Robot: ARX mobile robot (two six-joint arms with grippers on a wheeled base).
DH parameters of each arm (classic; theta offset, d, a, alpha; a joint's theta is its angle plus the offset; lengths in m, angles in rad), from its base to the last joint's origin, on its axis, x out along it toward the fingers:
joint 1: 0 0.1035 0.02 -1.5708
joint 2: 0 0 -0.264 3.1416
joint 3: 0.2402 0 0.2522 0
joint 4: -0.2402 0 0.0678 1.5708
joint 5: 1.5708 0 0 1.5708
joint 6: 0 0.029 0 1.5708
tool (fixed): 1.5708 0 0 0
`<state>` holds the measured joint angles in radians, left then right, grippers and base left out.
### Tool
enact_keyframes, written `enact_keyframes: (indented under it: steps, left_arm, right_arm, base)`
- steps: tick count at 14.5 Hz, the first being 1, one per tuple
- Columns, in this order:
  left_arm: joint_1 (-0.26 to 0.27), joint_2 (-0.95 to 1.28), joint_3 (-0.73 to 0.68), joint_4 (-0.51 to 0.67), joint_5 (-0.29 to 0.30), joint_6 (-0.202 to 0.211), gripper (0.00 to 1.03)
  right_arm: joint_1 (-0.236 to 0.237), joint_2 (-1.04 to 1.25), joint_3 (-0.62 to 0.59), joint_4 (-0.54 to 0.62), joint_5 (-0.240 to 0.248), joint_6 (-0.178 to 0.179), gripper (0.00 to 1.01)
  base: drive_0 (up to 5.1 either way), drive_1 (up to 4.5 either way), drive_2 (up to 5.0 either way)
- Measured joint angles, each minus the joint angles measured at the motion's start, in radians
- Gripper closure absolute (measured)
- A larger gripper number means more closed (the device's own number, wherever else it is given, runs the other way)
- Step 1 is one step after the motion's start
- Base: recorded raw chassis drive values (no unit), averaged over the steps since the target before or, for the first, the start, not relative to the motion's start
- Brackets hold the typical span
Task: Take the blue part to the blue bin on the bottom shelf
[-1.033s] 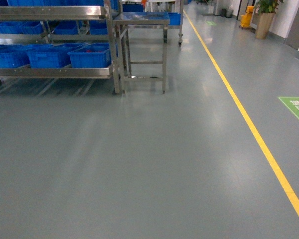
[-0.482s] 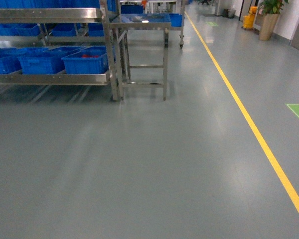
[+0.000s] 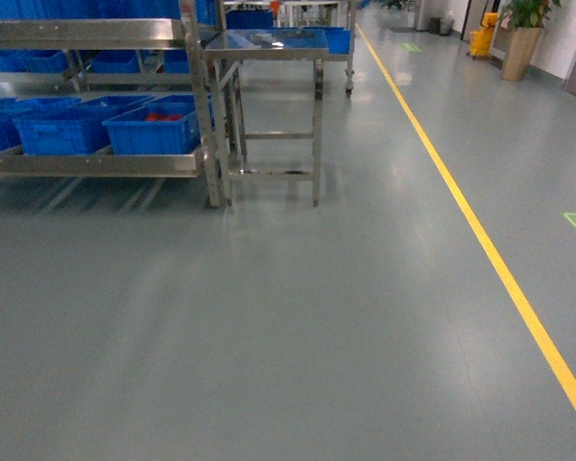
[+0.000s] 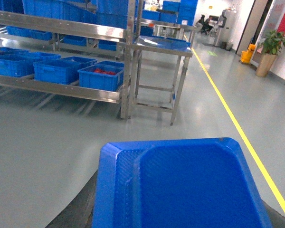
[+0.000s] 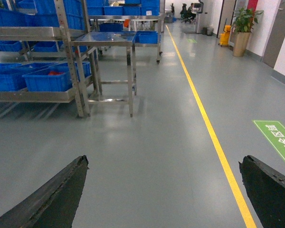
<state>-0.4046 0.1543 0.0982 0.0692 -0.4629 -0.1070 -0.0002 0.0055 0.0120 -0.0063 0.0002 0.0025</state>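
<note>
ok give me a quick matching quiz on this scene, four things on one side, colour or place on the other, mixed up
Things:
1. floor line
2. steel table
3. potted plant
4. bin with red parts

Descriptions:
A. on the rack's bottom shelf, at its right end
B. yellow, running away down the floor
C. far right, by the wall
D. standing just right of the rack

Pairs: 1-B, 2-D, 3-C, 4-A

Grey floor (image 3: 269,327) spreads before me, crossed by a yellow line (image 3: 480,240). Blue bins (image 3: 154,130) sit on the silver bottom shelf (image 3: 86,165), one holding something red; beside it stands a silver steel table (image 3: 264,43). My left jaws show a smooth blue part; my right fingers (image 5: 52,194) are black.
</note>
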Motion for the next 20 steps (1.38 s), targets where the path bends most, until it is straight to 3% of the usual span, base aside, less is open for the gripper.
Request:
enact_keyframes:
  steps: [20]
  left_arm:
    - [0.0, 0.0, -0.001, -0.001, 0.001, 0.0, 0.59]
  right_arm:
    - [0.0, 0.0, 0.0, 0.0, 0.0, 0.0, 0.03]
  base:
    - [-0.1, 3.9, -4.1]
